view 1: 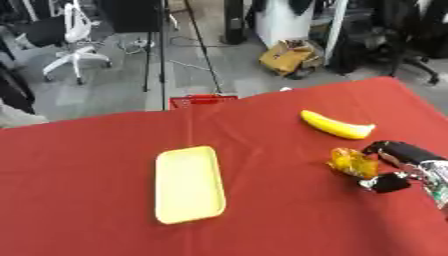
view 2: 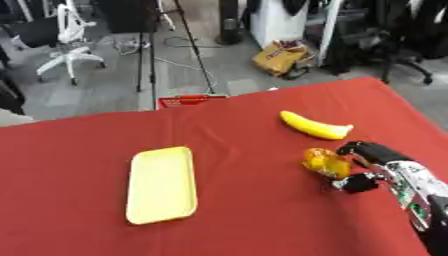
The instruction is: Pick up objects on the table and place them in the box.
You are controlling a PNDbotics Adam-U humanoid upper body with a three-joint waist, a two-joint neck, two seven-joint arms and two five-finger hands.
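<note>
Your table point(view 1: 105, 150), under its red cloth, fills most of both views, and its near and side edges run out of frame. On it, left of centre, lies the pale yellow tray point(view 1: 188, 184), flat and shallow, with nothing in it (it is the only container-like thing you can see on the cloth). At the table's far edge a red basket point(view 1: 203, 100) pokes up, mostly hidden behind the edge, so you cannot tell what it holds.

Your right hand point(view 2: 372, 167) comes in from the lower right, with the arm cut off by the frame edge. Its fingers point(view 2: 363, 148) are spread wide apart, with the orange packet point(view 2: 325, 162) right at their tips on the hand's left side. Whether they actually pinch it or only touch it is hard to make out; the packet looks crumpled and shiny, and lies on the cloth.

The banana point(view 1: 336, 125) lies just beyond the hand toward the far edge, apart from the fingers, its length slanted across the cloth. It is well apart from the tray.

Your left hand shows in neither view.
</note>
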